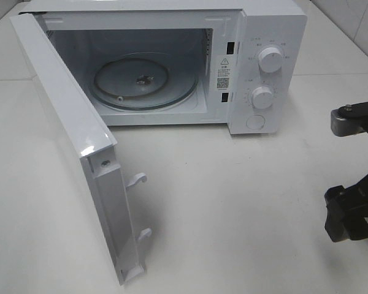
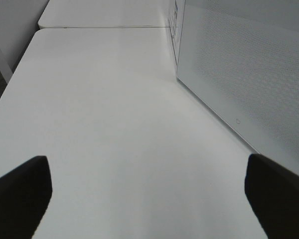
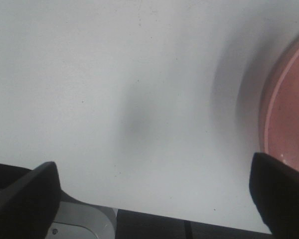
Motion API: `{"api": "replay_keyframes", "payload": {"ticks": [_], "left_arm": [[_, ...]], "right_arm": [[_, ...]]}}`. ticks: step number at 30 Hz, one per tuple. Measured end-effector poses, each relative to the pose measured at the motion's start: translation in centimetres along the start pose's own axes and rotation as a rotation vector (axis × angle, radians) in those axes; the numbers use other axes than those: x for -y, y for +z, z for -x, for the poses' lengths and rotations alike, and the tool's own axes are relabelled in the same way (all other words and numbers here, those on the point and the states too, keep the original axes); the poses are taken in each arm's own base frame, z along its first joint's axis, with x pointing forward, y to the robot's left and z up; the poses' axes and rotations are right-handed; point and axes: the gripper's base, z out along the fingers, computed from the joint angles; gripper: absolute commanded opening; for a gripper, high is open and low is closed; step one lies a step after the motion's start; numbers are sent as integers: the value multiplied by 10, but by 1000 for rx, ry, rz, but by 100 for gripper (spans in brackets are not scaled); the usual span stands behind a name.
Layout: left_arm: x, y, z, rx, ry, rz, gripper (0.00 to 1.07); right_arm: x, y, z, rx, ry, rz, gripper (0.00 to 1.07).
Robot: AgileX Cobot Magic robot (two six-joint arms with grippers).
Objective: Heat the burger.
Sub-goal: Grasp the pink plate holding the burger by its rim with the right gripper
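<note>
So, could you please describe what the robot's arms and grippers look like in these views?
The left gripper shows two matte black fingers with blunt, rounded tips. The right gripper has the same black fingers, with a silver-grey metal part beside one. From the high camera only its blocky black and dark grey finger pieces show. No cables or markings are visible.

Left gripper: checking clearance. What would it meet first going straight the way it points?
Only bare table lies ahead of the left gripper; the way looks free as far as the view shows, though depth is unclear. The microwave door stands off to one side.
</note>
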Motion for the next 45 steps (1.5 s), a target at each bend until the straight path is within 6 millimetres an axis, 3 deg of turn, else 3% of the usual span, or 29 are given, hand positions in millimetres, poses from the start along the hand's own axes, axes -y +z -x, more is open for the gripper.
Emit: {"api": "replay_keyframes", "payload": {"ticks": [13, 22, 30, 38, 45], "left_arm": [[0, 0, 0, 0, 0, 0, 98], [0, 0, 0, 0, 0, 0, 98], [0, 0, 0, 0, 0, 0, 98], [0, 0, 0, 0, 0, 0, 98], [0, 0, 0, 0, 0, 0, 98]], "right_arm": [[7, 0, 1, 6, -72, -72, 95], [29, 0, 2, 7, 41, -100, 90], [55, -6, 16, 70, 161, -129, 86], [75, 15, 20, 12, 249, -135, 85], [83, 46, 25, -44, 278, -120, 83]]}}
